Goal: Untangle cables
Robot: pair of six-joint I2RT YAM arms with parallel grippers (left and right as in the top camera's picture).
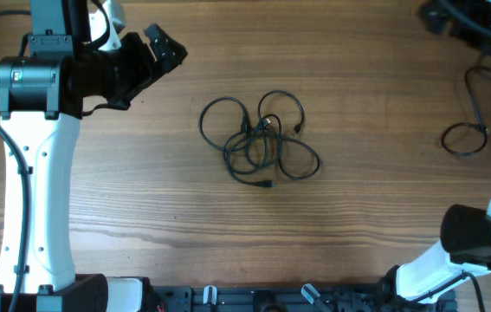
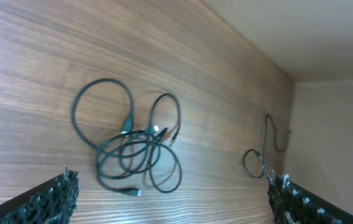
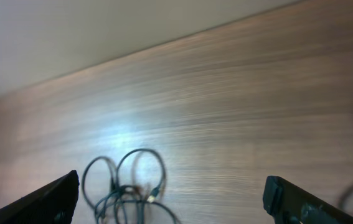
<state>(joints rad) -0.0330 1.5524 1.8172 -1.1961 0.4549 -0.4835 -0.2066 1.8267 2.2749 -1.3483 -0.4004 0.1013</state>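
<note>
Overhead: left gripper [image 1: 165,48] released and empty, well apart from the cables [image 1: 258,139], tangled mid-table [image 1: 358,225]. Left wrist: fingers spread wide, tangle ahead. Right wrist: right gripper [image 3: 171,182] released, tangle at lower left.

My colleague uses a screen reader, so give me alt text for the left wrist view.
A tangle of thin black cables lies in overlapping loops on a wooden table, ahead of two dark fingers spread wide at the bottom corners. A separate looped cable lies farther right.
</note>
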